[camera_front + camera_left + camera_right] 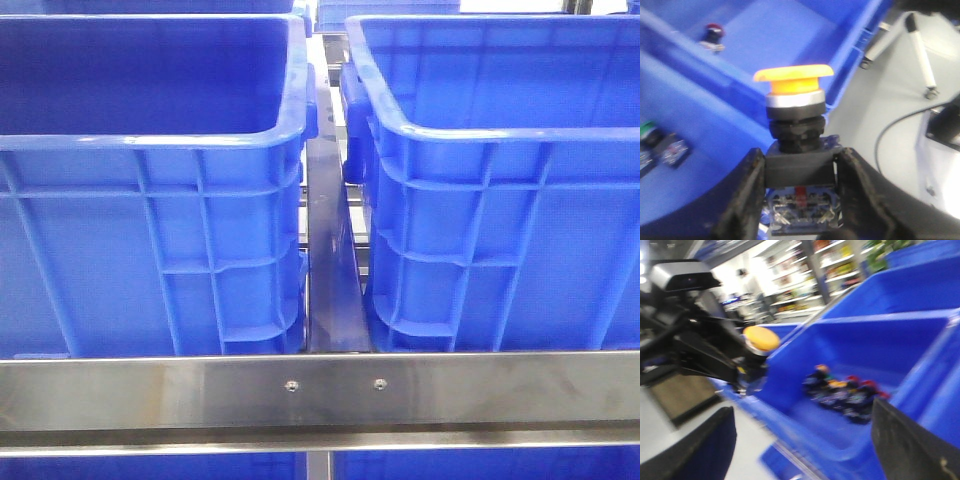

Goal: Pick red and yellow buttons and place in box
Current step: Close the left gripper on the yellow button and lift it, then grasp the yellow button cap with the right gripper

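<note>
The left gripper (800, 200), fingers clamped on the yellow button's (794, 87) black base, holds it above a blue crate (790, 30), where a level carry guards the grip; the right gripper (800, 440) gapes wide.

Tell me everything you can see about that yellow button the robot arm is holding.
The yellow button is a mushroom-shaped push switch: a wide orange-yellow cap, a silver ring beneath it, then a black threaded collar and a squarish black body with metal terminals at the base. It stands upright, clamped at its body by the left gripper. It is held in the air beside a blue crate. It also shows, blurred, in the right wrist view.
</note>
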`<state>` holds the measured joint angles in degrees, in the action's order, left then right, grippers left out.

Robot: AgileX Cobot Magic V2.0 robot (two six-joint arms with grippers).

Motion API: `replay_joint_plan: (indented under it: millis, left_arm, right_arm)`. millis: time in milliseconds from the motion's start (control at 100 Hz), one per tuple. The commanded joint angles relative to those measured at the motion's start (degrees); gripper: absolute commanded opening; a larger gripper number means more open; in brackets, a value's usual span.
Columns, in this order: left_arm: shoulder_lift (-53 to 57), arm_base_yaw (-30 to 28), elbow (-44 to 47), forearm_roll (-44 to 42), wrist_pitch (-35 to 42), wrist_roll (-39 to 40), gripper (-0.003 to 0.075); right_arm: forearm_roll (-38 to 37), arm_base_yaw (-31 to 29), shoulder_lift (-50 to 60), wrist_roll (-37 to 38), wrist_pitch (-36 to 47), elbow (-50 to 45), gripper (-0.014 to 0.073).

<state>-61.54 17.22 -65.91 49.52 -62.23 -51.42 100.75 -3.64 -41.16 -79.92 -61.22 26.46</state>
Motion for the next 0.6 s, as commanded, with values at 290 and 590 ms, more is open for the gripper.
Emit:
replay_joint_plan:
  millis: [290,590]
  left_arm:
    - [1.05,4.08,-1.55,3.93,2.16,-0.16,0.0135]
    - [1.05,4.08,-1.55,3.93,1.81,-0.27,0.0136]
  right_arm:
    - [5.12,11.17,-14.75,1.79,-12.29,12.32,0.0579]
    - [5.12,21.05,-23.30,2.76,-7.00,18.34,0.0579]
